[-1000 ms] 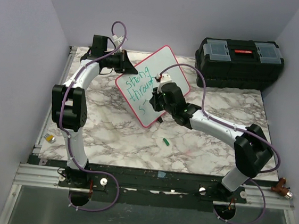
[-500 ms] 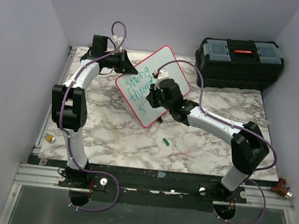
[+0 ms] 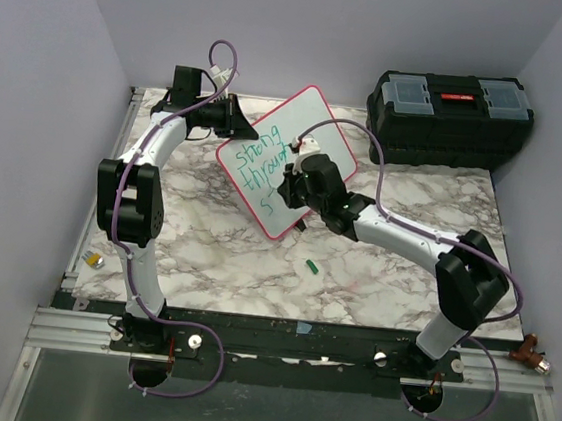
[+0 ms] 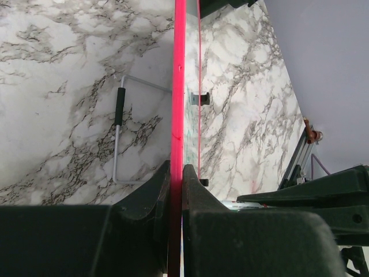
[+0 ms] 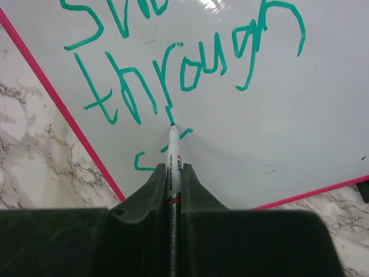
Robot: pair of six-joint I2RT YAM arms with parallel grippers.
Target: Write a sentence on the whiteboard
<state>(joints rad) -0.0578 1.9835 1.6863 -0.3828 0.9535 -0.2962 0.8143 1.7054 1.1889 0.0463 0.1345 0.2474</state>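
While your left hand [image 4: 176,171] pinches the whiteboard [image 3: 316,131] and your right hand [image 5: 173,171] pinches the marker [image 5: 173,145], the sentence [image 5: 187,72] shows two words, with the third barely begun.

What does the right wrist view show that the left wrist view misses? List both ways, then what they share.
Only right wrist: the sentence in readable green letters, and the marker's tip on the whiteboard face. Only left wrist: the board edge-on, its pink frame clamped in the left tool, and a wire stand on its back side. Both: the whiteboard, the marker and the marble table.
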